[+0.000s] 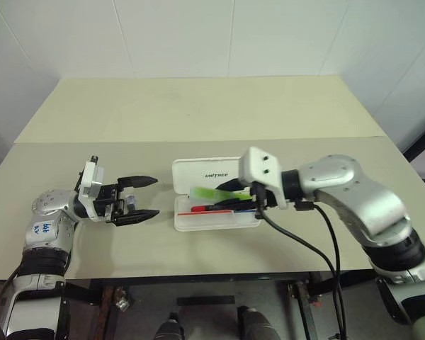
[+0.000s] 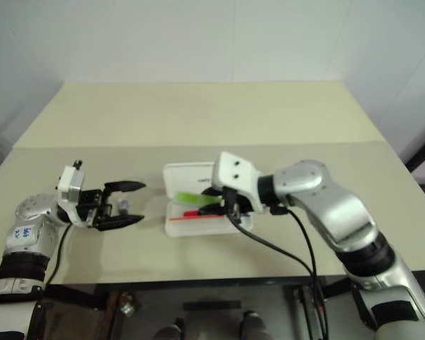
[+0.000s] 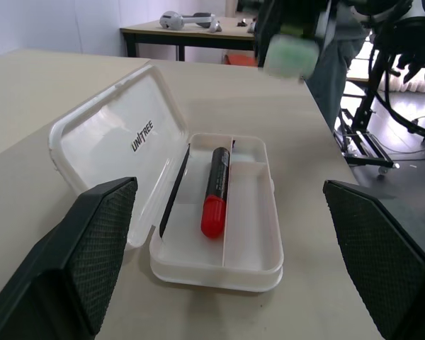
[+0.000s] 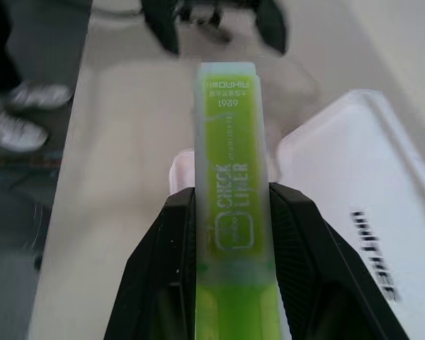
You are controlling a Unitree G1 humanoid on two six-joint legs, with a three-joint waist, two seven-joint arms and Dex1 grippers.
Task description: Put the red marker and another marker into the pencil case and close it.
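- On the beige worktop, the pencil case is lying open, its lid with dark "UNITREE" lettering folded back on the far side and its tray facing up.
- Inside the tray, the red marker is lying along the case's length, red end toward the left tool, just beside a divider wall.
- Over the case, the right tool is reaching in from the robot's right, its two black fingers clamped on the light-green highlighter.
- The highlighter is sticking out past the fingertips toward the robot's left, held above the tray; whether it is touching the case is hard to tell.
- To the left of the case, the left tool is hovering over the worktop, pointing toward the case, its fingers spread wide apart and gripping nothing.
- The left tool is sitting near the case's short end, with a gap of bare worktop showing between them.
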